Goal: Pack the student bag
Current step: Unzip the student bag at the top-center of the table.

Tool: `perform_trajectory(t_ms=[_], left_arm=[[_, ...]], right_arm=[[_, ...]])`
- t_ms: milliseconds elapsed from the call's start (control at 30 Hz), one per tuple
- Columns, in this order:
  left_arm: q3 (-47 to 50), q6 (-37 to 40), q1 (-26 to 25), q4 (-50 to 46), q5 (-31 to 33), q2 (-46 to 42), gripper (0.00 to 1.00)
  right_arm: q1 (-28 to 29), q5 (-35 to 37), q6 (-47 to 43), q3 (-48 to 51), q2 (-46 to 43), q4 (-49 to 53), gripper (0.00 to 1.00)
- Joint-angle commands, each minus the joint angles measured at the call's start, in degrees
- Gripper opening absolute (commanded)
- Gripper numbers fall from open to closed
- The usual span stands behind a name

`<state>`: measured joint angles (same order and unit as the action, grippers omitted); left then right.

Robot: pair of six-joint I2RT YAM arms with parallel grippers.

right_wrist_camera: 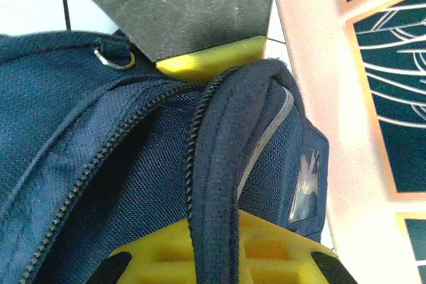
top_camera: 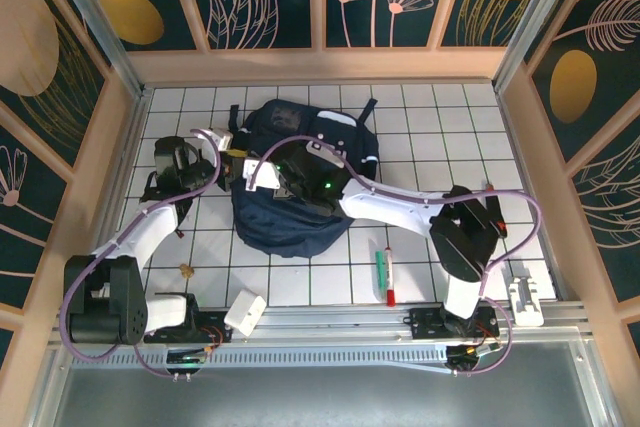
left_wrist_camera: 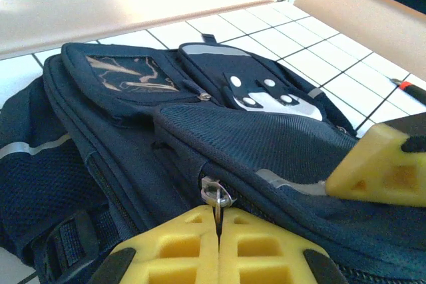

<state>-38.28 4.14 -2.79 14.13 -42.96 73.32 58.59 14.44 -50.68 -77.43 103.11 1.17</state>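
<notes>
Top external view first: spotting the backpack (top_camera: 290,232) flat on the tiled table (top_camera: 440,117), dead centre of the frame, both arms reaching in over it. Over to the left wrist view: left gripper (left_wrist_camera: 218,221) pressed together at the bottom middle of the frame, pinching the metal zipper pull (left_wrist_camera: 214,194) right at the fingertips. Right wrist view now: right gripper (right_wrist_camera: 214,157) clamped tight across a padded rim (right_wrist_camera: 213,118) of the backpack, one yellow finger on the left, one on the right, with zipper teeth (right_wrist_camera: 100,157) running down towards the lower left. Reads as the opening step, getting the zip undone before any loading; nothing visibly packed yet, and a marker (top_camera: 385,275) lying lower right of the backpack, well apart from it. Next up, most likely: hauling the pull along the zipper track while bracing the rim, steady and in line with the teeth, no yanking sideways for fear of losing that small ring. As for the lie: front face up, long axis running roughly up and down the top view with a slight tilt, loose strap ends towards the upper edge, rounded end towards the arm bases at the bottom.
</notes>
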Motion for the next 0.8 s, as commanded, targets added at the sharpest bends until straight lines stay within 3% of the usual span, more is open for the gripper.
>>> perform_trajectory(t_ms=[0,167,333,500,700,767], left_arm=[[-2.8,3.9,-0.2,-2.1,-2.0,-0.7,0.00],[-13.1,15.6,0.0,-13.2,-1.9,7.6,0.00],[-20.4,25.5,1.2,-19.1,-3.8,15.0,0.00],[-24.6,37.6,1.3,-24.7,-2.5,23.4,0.00],[-27.3,36.2,1.3,-23.3,-2.4,31.0,0.00],[-26.8,34.2,1.3,-21.5,-2.8,31.2,0.18]], right_arm=[[-1.2,-5.7,-1.2,-1.6,-2.7,-0.7,0.00],[-4.5,-15.1,-11.6,-1.5,-5.8,8.0,0.00],[-6.7,-17.2,-21.1,1.1,-9.8,9.6,0.00],[-7.5,-26.2,-26.8,4.7,-14.2,9.8,0.00],[-6.9,-29.2,-27.3,4.9,-14.3,8.1,0.00],[-7.0,-28.3,-26.0,4.6,-13.6,6.3,0.00]])
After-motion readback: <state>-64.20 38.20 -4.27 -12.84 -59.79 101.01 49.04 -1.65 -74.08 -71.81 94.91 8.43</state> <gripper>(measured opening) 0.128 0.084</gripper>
